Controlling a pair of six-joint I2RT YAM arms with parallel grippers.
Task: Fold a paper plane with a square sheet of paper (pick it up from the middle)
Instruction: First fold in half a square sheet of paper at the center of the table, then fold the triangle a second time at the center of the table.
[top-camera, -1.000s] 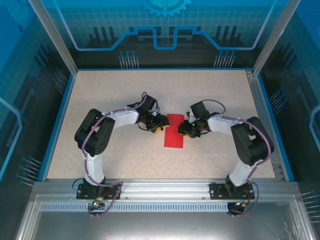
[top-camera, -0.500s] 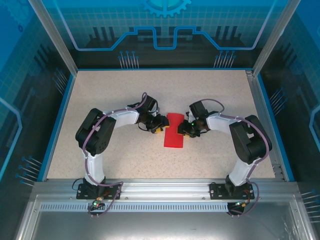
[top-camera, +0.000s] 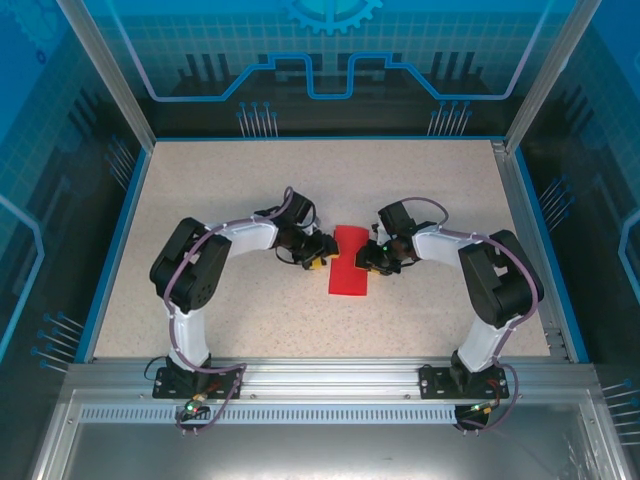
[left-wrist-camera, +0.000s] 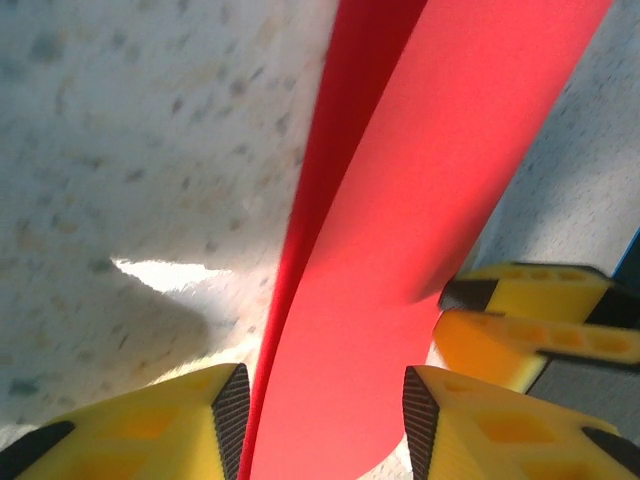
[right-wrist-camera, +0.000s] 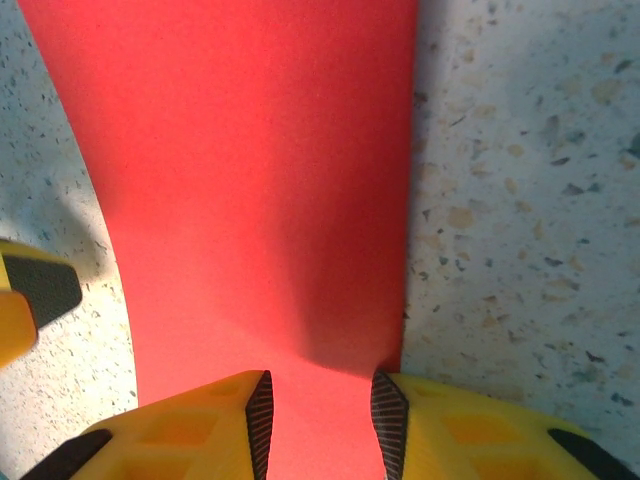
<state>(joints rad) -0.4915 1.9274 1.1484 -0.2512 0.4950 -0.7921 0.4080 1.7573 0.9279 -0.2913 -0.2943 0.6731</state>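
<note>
**Both my end effectors sit at the red paper in the middle of the table**

From above, the red sheet of paper (top-camera: 349, 262) lies near the centre of the speckled table (top-camera: 250, 190). It looks like a narrow strip, with its long side running roughly from 12 o'clock to 6 o'clock. My left end effector (top-camera: 318, 250) sits at the strip's 9 o'clock edge and my right end effector (top-camera: 368, 258) at its 3 o'clock edge. They face each other across the strip, close together.

In my left wrist view, the left end effector (left-wrist-camera: 320, 410) has its two yellow fingers apart, and the paper (left-wrist-camera: 400, 250) runs up between them toward 12 o'clock. A darker red band follows the paper's 9 o'clock edge, like a flap or a fold standing up. At 3 o'clock, just beside the paper, are the yellow fingers (left-wrist-camera: 520, 345) of my right end effector.

In my right wrist view, the right end effector (right-wrist-camera: 320, 400) also has its fingers apart, with a narrower gap. The paper (right-wrist-camera: 250, 180) fills that gap and spreads toward 12 o'clock. I cannot tell whether either end effector's pads press on the sheet.
</note>
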